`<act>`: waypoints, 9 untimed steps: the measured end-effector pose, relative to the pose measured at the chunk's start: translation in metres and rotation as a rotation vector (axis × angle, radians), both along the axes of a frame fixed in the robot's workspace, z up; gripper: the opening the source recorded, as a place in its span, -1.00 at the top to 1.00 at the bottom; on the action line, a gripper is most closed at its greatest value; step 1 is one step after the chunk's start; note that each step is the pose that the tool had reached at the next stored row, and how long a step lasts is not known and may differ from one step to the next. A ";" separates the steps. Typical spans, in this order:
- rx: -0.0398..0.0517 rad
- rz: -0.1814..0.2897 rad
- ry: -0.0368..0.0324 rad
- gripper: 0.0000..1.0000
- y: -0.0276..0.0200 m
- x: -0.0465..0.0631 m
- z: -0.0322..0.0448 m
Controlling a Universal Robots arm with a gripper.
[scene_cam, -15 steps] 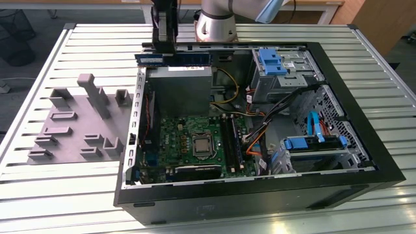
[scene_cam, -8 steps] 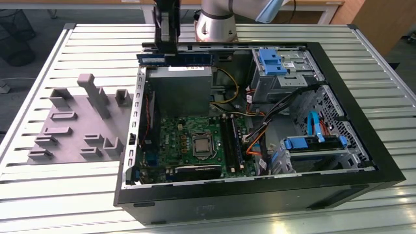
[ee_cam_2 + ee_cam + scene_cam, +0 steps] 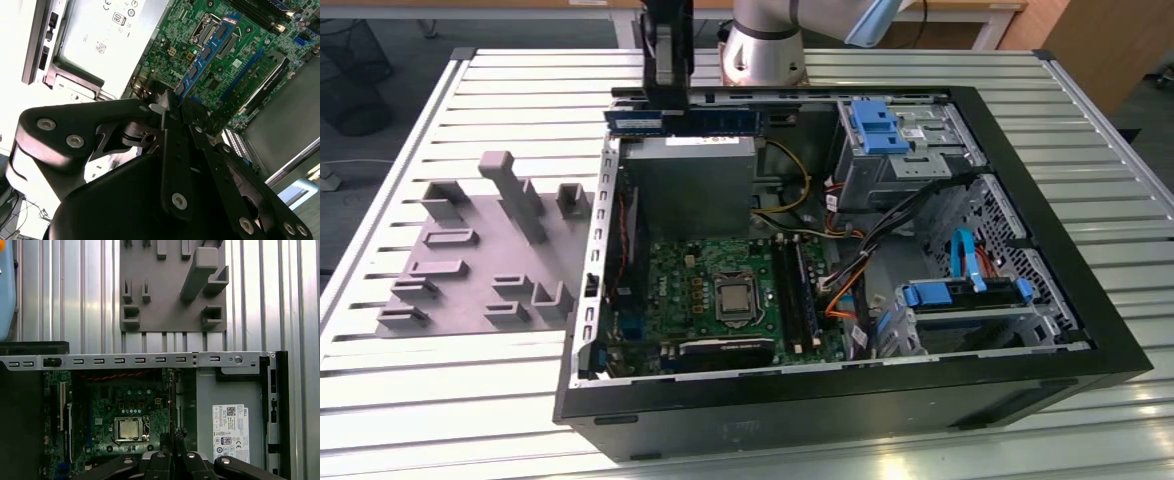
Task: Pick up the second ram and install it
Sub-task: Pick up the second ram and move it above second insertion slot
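The gripper (image 3: pixel 670 104) clamped on the second ram (image 3: pixel 720 121).
Exterior view: the stick hangs level at 11 o'clock of the open computer case (image 3: pixel 854 395), near the power supply (image 3: pixel 687 190).

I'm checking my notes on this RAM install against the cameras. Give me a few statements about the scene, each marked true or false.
1. The tool is shut on the ram. True.
2. The ram sits in a motherboard slot. False: it hangs from the tool over the power supply, clear of the motherboard.
3. A gray fixture lies on the table outside the case, on the exterior view's left. True.
4. The case is closed by a side panel. False: it lies open, with the motherboard showing.
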State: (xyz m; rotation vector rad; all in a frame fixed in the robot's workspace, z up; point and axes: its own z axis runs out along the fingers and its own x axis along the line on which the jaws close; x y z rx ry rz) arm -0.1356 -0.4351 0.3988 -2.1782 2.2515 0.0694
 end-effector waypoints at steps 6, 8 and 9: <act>-0.0001 0.000 0.0000 0.72 0.0000 0.002 -0.0001; 0.0000 0.000 0.0000 0.72 0.0000 0.003 -0.0001; 0.0000 0.000 0.0000 0.72 0.0000 0.004 -0.0001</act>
